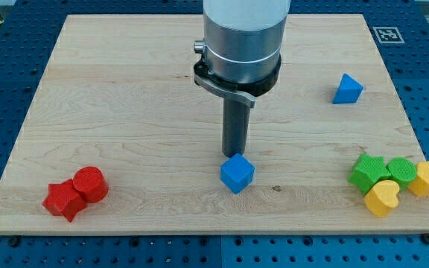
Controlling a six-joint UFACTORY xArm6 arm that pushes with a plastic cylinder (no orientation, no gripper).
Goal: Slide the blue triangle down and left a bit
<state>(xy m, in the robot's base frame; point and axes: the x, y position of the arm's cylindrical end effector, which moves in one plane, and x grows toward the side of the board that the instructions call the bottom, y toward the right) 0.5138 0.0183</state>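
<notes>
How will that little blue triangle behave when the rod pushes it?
The blue triangle sits flat on the smooth wooden board, so it probably slides rather than rolls. Its slanted sides may make it turn if pushed off-centre. My tip is far away, beside the blue cube.

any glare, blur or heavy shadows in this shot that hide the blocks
Camera view: even, soft light, only faint shadows under the blocks; blue triangle and blue cube are sharp; a mild sheen on the metal arm housing; my tip sits just above the cube, its very end hard to separate.

Blue cube mid-board; red pair bottom left — green-yellow cluster bottom right.
</notes>
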